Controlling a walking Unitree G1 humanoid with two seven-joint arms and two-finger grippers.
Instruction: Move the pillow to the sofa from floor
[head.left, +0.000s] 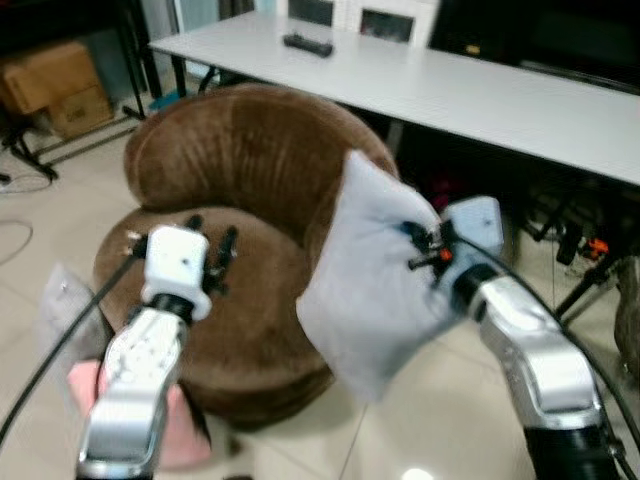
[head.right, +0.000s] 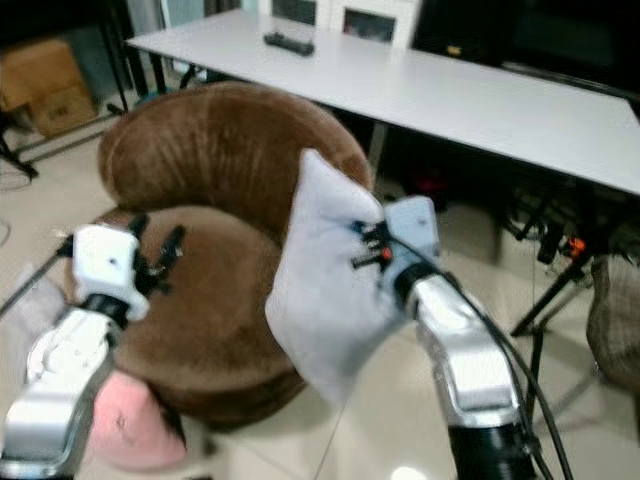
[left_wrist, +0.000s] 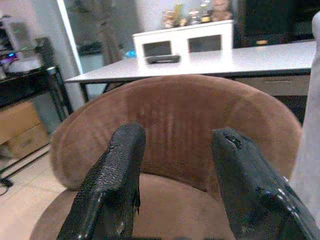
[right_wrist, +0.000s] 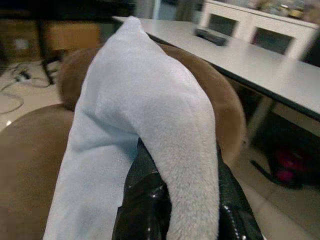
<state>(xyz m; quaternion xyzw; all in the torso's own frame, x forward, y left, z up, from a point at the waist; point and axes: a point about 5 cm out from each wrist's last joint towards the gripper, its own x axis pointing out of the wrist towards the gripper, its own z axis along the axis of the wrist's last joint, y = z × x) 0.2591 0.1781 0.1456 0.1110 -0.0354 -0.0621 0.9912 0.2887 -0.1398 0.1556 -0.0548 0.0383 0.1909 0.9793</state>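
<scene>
A light grey pillow hangs in the air at the right side of the round brown sofa chair, its left edge overlapping the chair's rim. My right gripper is shut on the pillow's upper right edge; in the right wrist view the grey fabric is pinched between the black fingers. Over the chair's seat cushion my left gripper is held open, holding nothing, its two fingers spread apart toward the backrest.
A pink pillow lies on the tiled floor by the chair's front left. Behind the chair runs a long white table with a black remote. Cardboard boxes stand far left; tripod legs and cables at right.
</scene>
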